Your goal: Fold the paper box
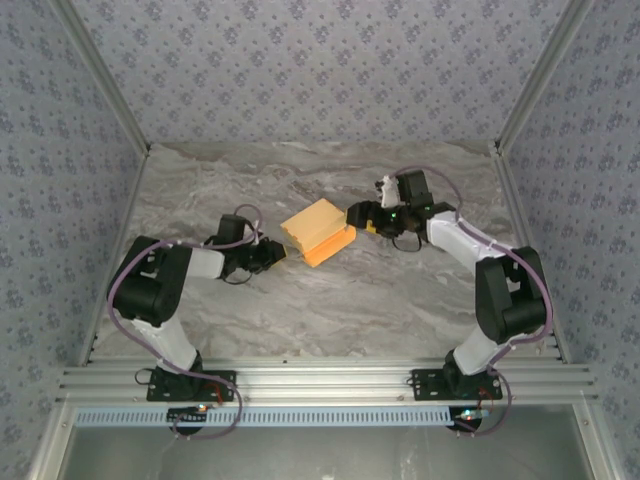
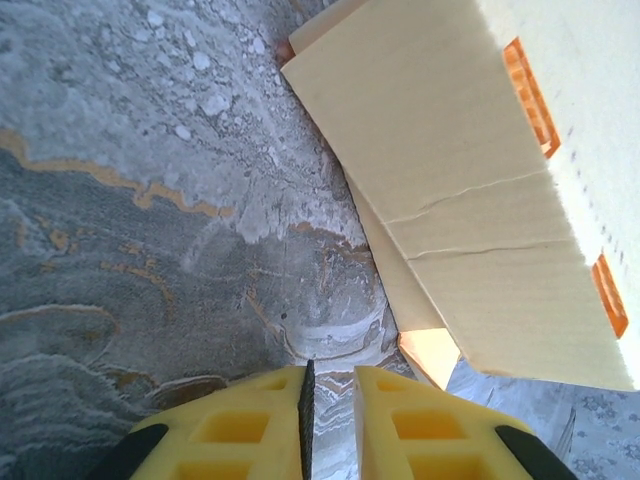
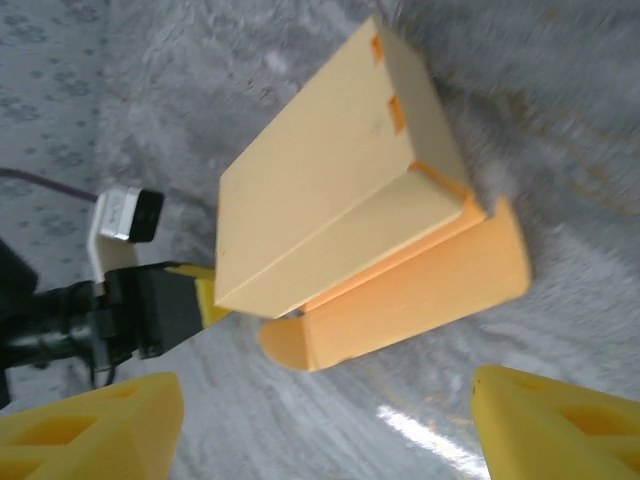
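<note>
We read this as a robotics lab test cell: a marble-patterned tabletop [image 1: 300, 300] walled by floral-print panels [image 1: 320, 70] on aluminium framing [image 1: 320, 380], with the left arm [image 1: 150, 290] and right arm [image 1: 510, 290] bolted to the front rail.

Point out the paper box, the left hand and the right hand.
paper box [image 1: 312, 224]: top view, pale upper panel.
left hand [image 2: 330, 372]: left wrist view, slit between its shut fingertips.
right hand [image 1: 352, 215]: top view, midway between its open fingertips.
</note>
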